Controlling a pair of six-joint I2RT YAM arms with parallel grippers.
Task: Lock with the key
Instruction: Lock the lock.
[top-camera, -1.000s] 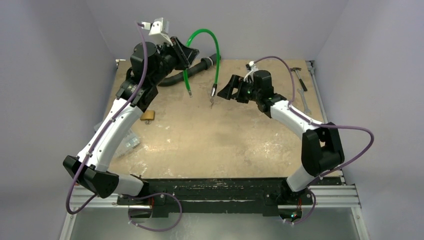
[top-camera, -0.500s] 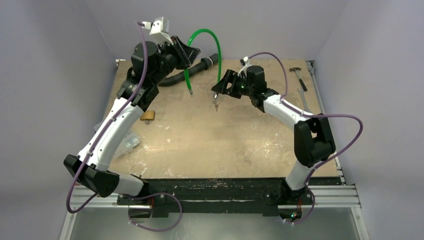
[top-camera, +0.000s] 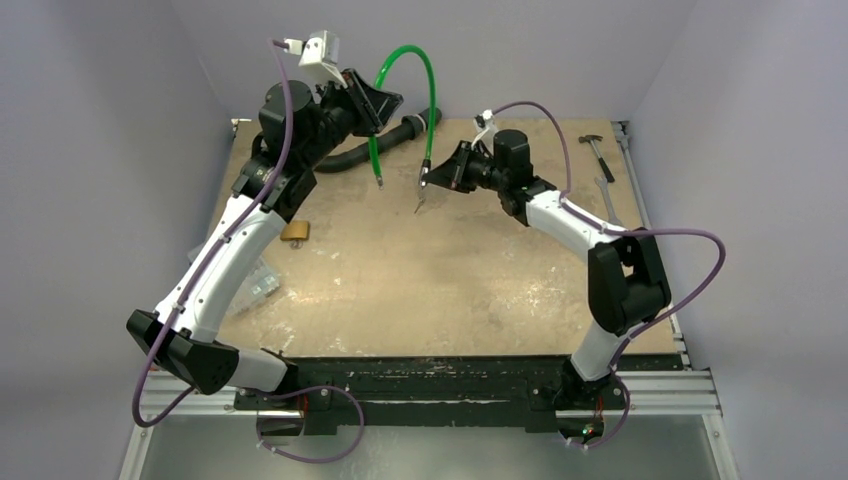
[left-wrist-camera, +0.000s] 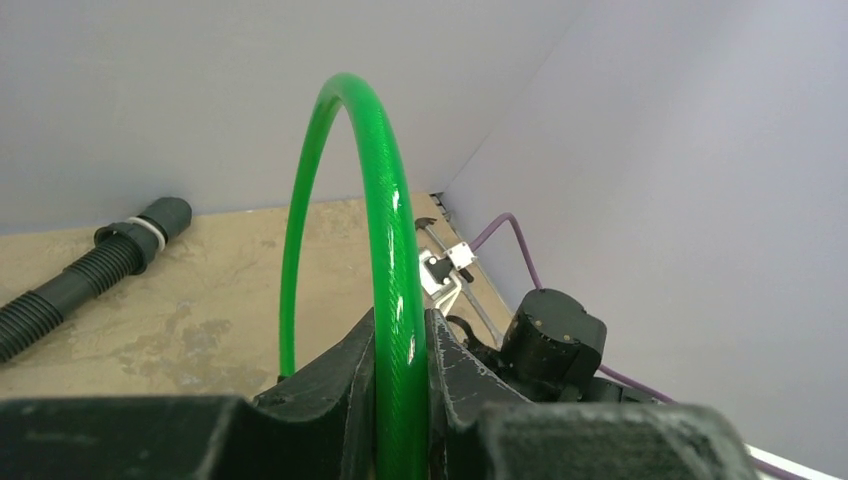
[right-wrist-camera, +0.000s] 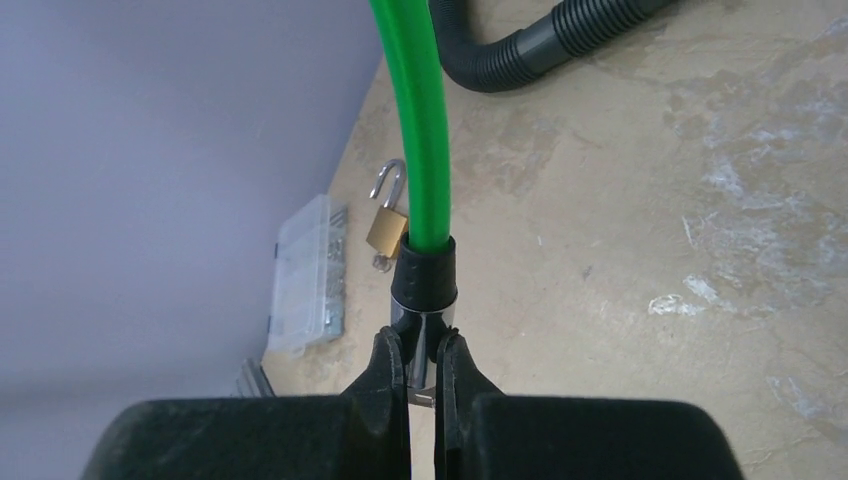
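The lock (top-camera: 295, 232) is a small brass padlock lying at the left of the table, its shackle open (right-wrist-camera: 385, 228). A tiny silver bit at its base looks like the key (right-wrist-camera: 381, 264). My left gripper (top-camera: 385, 100) is raised at the back left, shut on the green cable loop (left-wrist-camera: 400, 320). The loop (top-camera: 405, 60) arches up, and both its ends hang down. My right gripper (top-camera: 425, 180) is shut on the silver tip below the black collar of the right-hand end (right-wrist-camera: 422, 345). A thin silver piece dangles under that tip (top-camera: 418, 205).
A black corrugated hose (top-camera: 370, 145) lies along the back edge. A clear plastic box (top-camera: 255, 280) sits at the left edge near the lock. A hammer (top-camera: 597, 150) and a wrench (top-camera: 607, 195) lie at the far right. Grey walls close in on three sides.
My right gripper moved left to the hanging cable end and went from open to shut on its tip. The left arm and the lock have not moved.
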